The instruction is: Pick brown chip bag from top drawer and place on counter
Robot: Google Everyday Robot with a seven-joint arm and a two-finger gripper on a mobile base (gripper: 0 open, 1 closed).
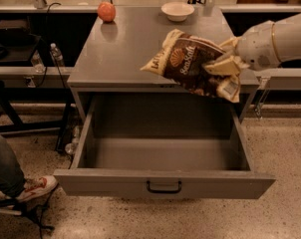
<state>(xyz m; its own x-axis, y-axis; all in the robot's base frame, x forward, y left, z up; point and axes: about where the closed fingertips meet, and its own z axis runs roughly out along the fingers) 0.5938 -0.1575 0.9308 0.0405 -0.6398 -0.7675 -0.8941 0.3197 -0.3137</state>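
Note:
The brown chip bag [190, 62] is dark brown with white lettering and yellowish edges. It hangs in the air, tilted, over the front right part of the grey counter [130, 44]. My gripper [221, 62] comes in from the right on a white arm and is shut on the bag's right end. The top drawer [163, 183] stands pulled out below, with a dark handle [163, 187] on its front panel. Its inside is bare.
A red apple [106, 11] and a white bowl [177, 11] sit at the back of the counter. A person's leg and shoe [33, 188] are at the lower left, by the drawer's corner. Dark racks with bottles [57, 56] stand at the left. The floor is speckled.

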